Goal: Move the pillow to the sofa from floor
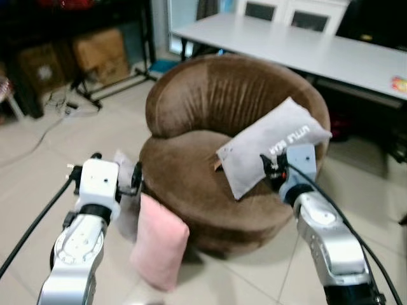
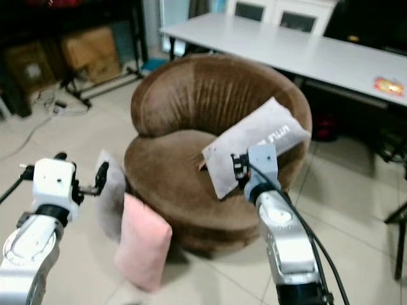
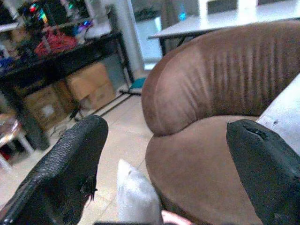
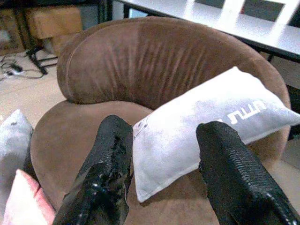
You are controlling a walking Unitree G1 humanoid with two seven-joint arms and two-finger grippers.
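Observation:
A grey pillow (image 1: 273, 146) with white lettering lies on the round brown sofa (image 1: 216, 101), leaning against its right side. My right gripper (image 4: 164, 164) is open just in front of that pillow, with nothing between its fingers (image 4: 110, 159). A pink pillow (image 1: 159, 241) stands on the floor against the sofa's front left. Behind it leans another grey pillow (image 2: 109, 194). My left gripper (image 3: 164, 173) is open, raised above those floor pillows and facing the sofa.
A long white table (image 1: 299, 41) stands behind the sofa. Cardboard boxes (image 1: 98, 54) and a dark shelf stand at the back left, with cables (image 1: 54, 101) on the tiled floor. A black chair leg (image 2: 397, 222) shows at the right edge.

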